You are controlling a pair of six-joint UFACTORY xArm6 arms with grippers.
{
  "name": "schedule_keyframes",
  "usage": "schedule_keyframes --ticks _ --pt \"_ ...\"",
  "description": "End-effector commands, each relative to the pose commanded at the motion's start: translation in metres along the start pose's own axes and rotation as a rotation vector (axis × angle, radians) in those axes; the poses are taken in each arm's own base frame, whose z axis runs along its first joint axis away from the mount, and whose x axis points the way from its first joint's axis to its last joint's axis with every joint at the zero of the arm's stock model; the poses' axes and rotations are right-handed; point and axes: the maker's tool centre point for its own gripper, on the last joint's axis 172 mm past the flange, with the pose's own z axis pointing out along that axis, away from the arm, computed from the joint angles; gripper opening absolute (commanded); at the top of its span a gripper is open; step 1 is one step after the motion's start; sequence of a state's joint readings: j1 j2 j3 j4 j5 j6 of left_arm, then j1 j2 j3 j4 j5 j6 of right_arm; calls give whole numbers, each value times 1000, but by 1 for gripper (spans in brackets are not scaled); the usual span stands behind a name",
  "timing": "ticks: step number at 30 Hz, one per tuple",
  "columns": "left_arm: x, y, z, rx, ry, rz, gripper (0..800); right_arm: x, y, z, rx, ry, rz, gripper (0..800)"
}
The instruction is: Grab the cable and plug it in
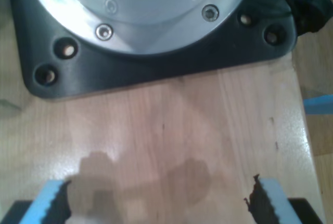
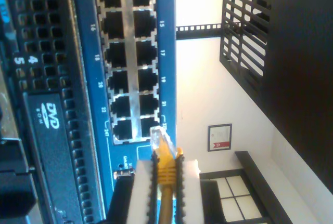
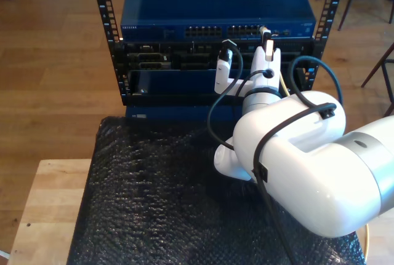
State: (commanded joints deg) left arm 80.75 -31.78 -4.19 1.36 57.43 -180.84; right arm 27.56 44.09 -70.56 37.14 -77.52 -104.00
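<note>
cable (image 2: 165,169): our second gripper (image 2: 166,182) is clamped on its yellow boot, clear plug just short of the switch's (image 2: 88,104) end ports | first gripper (image 1: 156,203): jaws apart, nothing held, over bare wood beside an arm base (image 1: 156,52) | handling: we judge the cable light and limp; plug latch fragile; hold at the boot

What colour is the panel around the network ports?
Blue, with white numbers beside the ports; the second wrist view shows the panel best.

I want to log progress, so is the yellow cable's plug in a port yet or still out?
Out. The clear plug on the cable, clamped in my second gripper, sits just short of the switch ports.
</note>
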Motion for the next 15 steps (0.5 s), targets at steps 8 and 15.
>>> schedule_keyframes --ticks 8,15 --pt "0 0 0 0 0 0 800 0 -2 2 -1 -2 1 0" --pt "0 0 0 0 0 0 800 0 -3 2 -1 -2 2 0"
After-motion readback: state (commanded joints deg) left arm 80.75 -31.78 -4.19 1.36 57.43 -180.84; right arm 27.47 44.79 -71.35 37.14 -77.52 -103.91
